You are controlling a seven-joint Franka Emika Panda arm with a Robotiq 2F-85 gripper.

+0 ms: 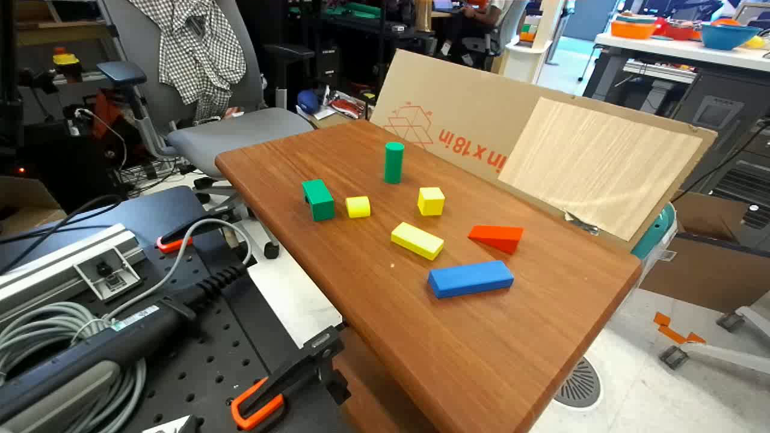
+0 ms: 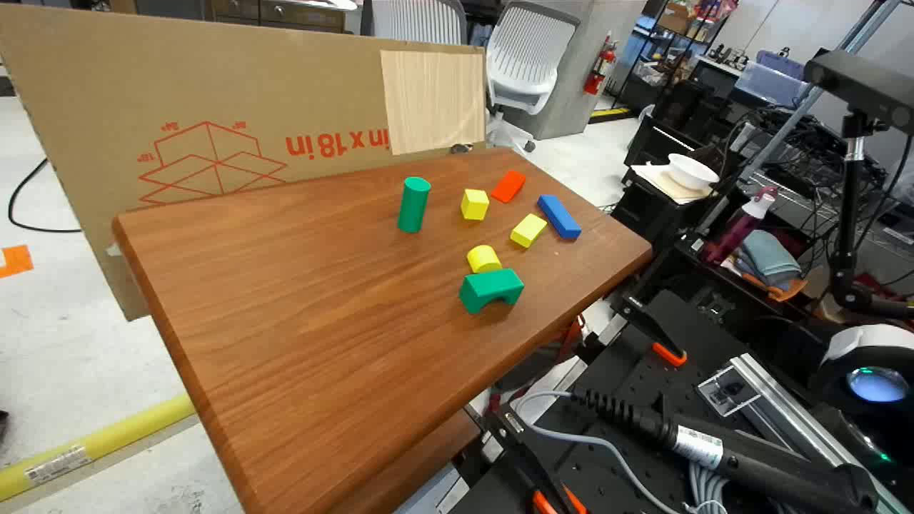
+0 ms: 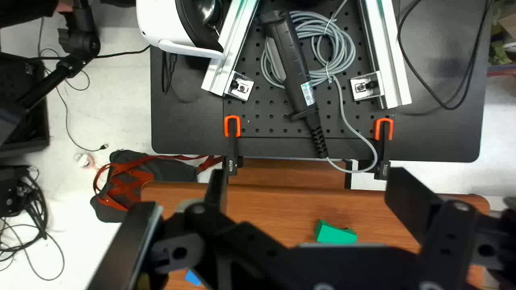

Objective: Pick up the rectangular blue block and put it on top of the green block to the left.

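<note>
In the wrist view, the gripper [image 3: 307, 181] has its two fingers [image 3: 409, 201] wide apart. In an exterior view, a black board [image 1: 240, 337] with little holes is near, on the left, with a clamp [image 1: 296, 368] at its edge. To the right is a brown wood table [image 1: 511, 349]. The blue block [image 1: 471, 279] lies flat on the near part of the table. A bit farther, to the left, a long yellow block [image 1: 417, 242] lies flat too. A red wedge [image 1: 500, 238] is farther than the blue block and to the right. Next comes a yellow cube [image 1: 431, 202]. To its left, a round yellow block [image 1: 358, 207] lies on its side. Just beside that, on the left of the table, sits the green block [image 1: 320, 199], well apart from the blue block. Farther still, a green cylinder [image 1: 393, 163] stands up tall. Past it, a big cardboard sheet [image 1: 469, 90] runs along the far right side. Far on the left is a gray chair [image 1: 240, 135] with a checked cloth [image 1: 195, 57] hanging on it.
</note>
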